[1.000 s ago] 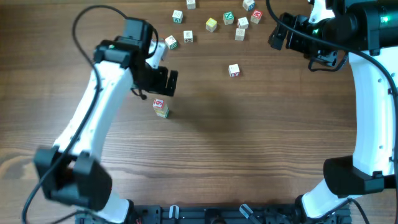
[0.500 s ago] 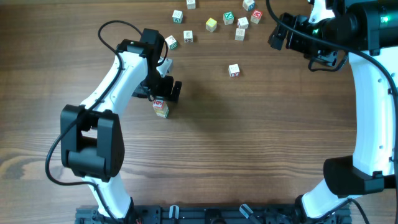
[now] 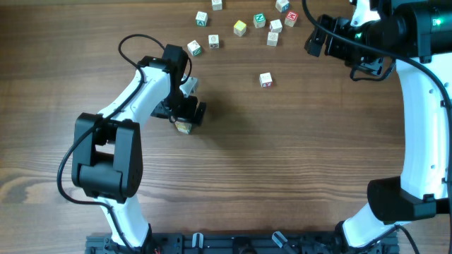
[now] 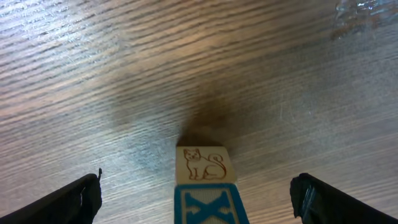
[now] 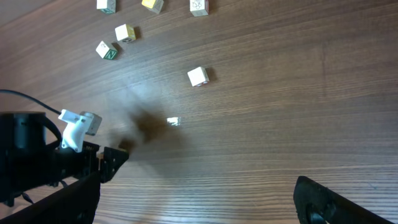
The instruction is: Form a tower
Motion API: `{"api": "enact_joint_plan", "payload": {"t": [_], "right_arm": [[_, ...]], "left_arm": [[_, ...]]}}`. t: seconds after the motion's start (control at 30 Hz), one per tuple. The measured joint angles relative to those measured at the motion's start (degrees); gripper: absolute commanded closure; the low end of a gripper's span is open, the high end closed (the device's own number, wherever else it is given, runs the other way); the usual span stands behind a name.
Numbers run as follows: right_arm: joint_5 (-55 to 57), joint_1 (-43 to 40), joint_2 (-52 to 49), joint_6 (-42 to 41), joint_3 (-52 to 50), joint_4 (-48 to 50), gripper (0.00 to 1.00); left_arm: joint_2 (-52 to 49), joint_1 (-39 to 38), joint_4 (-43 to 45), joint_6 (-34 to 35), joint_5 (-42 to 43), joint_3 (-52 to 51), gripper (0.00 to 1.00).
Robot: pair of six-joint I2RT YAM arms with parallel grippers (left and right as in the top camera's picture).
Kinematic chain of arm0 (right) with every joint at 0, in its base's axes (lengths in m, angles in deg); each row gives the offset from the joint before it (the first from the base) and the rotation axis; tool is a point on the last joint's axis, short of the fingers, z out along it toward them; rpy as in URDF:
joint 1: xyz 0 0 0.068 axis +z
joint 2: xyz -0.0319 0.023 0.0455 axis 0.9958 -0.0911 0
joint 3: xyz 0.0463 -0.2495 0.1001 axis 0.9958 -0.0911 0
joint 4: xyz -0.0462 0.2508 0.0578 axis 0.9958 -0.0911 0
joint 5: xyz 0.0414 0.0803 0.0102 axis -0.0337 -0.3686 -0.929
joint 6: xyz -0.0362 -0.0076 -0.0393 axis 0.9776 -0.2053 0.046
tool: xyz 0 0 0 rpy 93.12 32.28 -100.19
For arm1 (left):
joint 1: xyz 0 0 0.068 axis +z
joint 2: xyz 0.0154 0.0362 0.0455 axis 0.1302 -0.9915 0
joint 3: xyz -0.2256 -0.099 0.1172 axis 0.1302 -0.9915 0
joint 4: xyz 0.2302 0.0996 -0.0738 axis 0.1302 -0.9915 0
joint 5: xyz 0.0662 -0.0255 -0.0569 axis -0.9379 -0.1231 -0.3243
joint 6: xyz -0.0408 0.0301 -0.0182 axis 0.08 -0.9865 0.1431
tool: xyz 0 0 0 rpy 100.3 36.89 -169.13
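Observation:
The tower [image 3: 183, 128] stands left of the table's middle, and only its pale lower edge peeks out from under my left gripper [image 3: 186, 113]. In the left wrist view the tower [image 4: 202, 167] shows a cat drawing on one cube face and a blue X on the face nearer the camera. My left gripper [image 4: 198, 198] is open, with one finger on each side of the stack and a wide gap to both. My right gripper [image 3: 314, 44] hovers at the far right, high above the wood. In its own view the right gripper [image 5: 199, 202] is open with nothing between its fingers.
Several loose letter cubes lie along the far edge, among them a yellow-topped cube [image 3: 240, 27] and a green-marked cube [image 3: 194, 48]. A single cube [image 3: 265, 80] sits alone, right of the tower. The left arm's white links [image 3: 131, 106] slant across the left side.
My left gripper has swung in and come down over the tower, covering its red-marked top. The right arm has not moved.

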Motion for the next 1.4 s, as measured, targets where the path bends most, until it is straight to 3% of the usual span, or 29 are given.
{"api": "enact_joint_plan", "payload": {"t": [0.4,0.5,0.8,0.97,1.23,1.4], "right_arm": [[0.0,0.0,0.0,0.0,0.0,0.0,0.00],[0.0,0.0,0.0,0.0,0.0,0.0,0.00],[0.0,0.0,0.0,0.0,0.0,0.0,0.00],[0.0,0.0,0.0,0.0,0.0,0.0,0.00],[0.0,0.0,0.0,0.0,0.0,0.0,0.00],[0.0,0.0,0.0,0.0,0.0,0.0,0.01]], "left_arm": [[0.0,0.0,2.3,-3.4,-3.4,0.0,0.00],[0.0,0.0,2.3,-4.0,-3.6,0.0,0.14],[0.0,-2.2,2.1,-4.9,-4.5,0.0,0.08],[0.0,-2.2,2.1,-5.2,-4.9,0.0,0.21],[0.0,-2.2,3.8,-5.1,-5.0,-1.8,0.16],[0.0,-2.2,4.0,-5.1,-5.1,-2.7,0.22]]}}
